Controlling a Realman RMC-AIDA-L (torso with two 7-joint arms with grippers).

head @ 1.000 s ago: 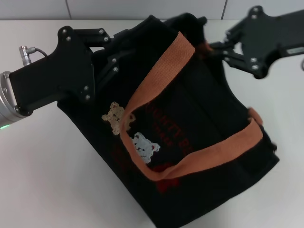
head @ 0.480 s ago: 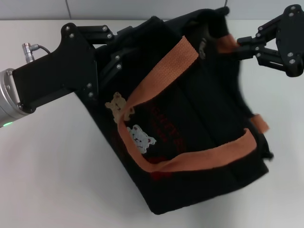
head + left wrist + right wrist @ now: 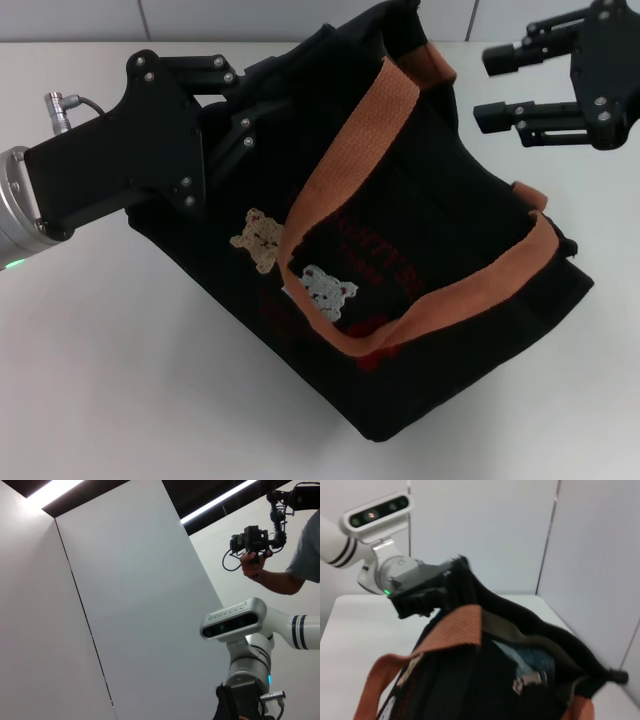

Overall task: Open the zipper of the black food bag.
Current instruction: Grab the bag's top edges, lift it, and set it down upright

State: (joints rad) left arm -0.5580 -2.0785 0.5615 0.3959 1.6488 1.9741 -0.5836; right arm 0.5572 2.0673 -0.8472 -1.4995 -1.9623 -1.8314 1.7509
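Note:
The black food bag (image 3: 420, 250) lies tilted on the white table, with orange-brown handles (image 3: 350, 170) and two bear patches (image 3: 262, 238). My left gripper (image 3: 240, 125) is shut on the bag's top edge at the back left, its fingertips buried in the fabric. My right gripper (image 3: 488, 88) hangs open just right of the bag's top corner, touching nothing. In the right wrist view the bag's mouth (image 3: 530, 655) gapes, and the zipper (image 3: 520, 635) edge runs along the parted rim. A small pale tab (image 3: 529, 680) sits inside. The left gripper (image 3: 422, 597) holds the far end.
White table (image 3: 120, 380) surrounds the bag, with a tiled wall behind. The left wrist view faces away, showing wall panels, the right arm's wrist camera (image 3: 232, 622) and a person holding a camera rig (image 3: 255, 542).
My right gripper has let go of the bag's top end, opened and drawn back to the right. The bag has swung a little. The left arm has held still.

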